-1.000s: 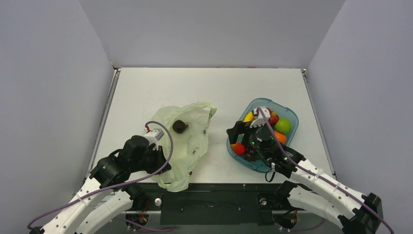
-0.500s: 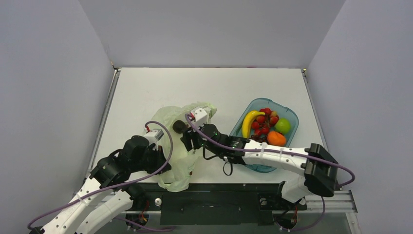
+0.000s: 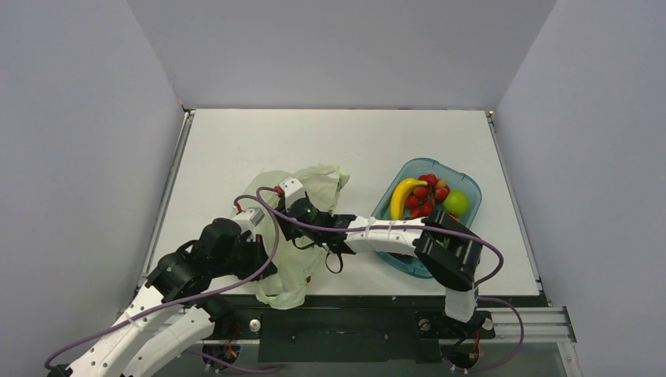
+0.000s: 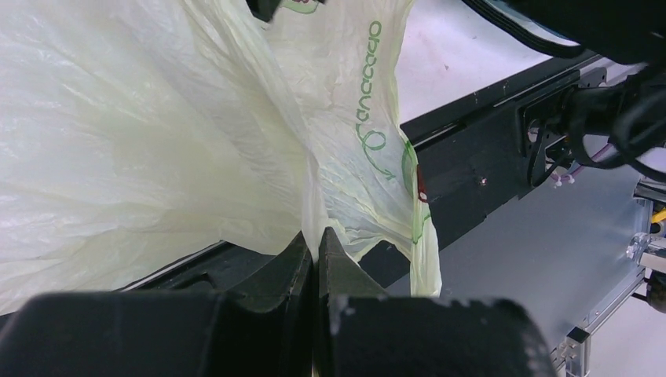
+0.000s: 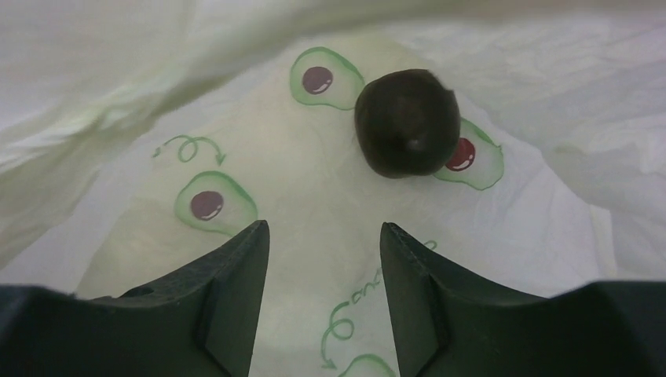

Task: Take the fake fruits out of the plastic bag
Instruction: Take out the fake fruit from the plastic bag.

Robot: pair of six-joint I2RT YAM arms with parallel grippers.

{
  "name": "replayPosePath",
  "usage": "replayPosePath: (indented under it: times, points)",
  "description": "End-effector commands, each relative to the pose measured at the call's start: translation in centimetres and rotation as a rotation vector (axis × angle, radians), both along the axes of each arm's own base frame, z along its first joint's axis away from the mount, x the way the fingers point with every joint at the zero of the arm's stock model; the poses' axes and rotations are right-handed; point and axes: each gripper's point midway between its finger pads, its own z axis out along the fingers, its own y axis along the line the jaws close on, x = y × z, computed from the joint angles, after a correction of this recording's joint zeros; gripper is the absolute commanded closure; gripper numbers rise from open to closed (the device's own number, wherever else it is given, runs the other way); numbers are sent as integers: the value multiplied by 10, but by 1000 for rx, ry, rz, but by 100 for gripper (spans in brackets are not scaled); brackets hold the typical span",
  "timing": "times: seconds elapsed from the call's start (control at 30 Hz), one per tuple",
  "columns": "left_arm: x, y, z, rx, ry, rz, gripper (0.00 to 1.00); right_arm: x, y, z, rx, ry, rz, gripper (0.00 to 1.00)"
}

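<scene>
The pale-green plastic bag [image 3: 323,177] lies left of centre. My left gripper [image 3: 259,264] is shut on the bag's film near the front edge, with its fingertips [image 4: 316,245] pinching a fold of the bag [image 4: 118,118]. My right gripper [image 3: 295,220] reaches into the bag's mouth. In the right wrist view it [image 5: 324,239] is open, and a dark round fruit [image 5: 407,123] lies on the bag film [image 5: 314,188] just ahead, untouched. A yellow banana [image 3: 404,196] lies in the blue tray [image 3: 472,185]. The orange fruit and the red fruit are hidden.
The tray also holds a small red cluster [image 3: 425,193] and a round green fruit [image 3: 456,203]. My right arm [image 3: 385,233] stretches across the tray's near side. The black front rail [image 4: 487,149] runs just below the bag.
My right gripper has left the tray and swung left into the bag's mouth, now covering the dark fruit in the top view. The left gripper has kept its hold on the bag.
</scene>
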Motion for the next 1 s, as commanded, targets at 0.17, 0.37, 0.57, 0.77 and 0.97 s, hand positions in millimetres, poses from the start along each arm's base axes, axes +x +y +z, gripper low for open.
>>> replayPosePath:
  times: [0.17,0.37,0.57,0.77,0.97]
  points:
    - [6,-11,9,-51,-20,-6,100,52,8,10,44,-145,-135,38]
    - [6,-12,8,-55,-19,-8,100,61,18,4,37,-191,-108,19]
    - [8,-18,9,-65,-16,-29,100,68,36,-8,44,-208,-95,13]
    - [9,-21,8,-65,-3,-43,100,90,44,-28,20,-226,-179,15]
    - [6,-16,6,-64,-6,-22,100,93,43,-29,14,-212,-183,45]
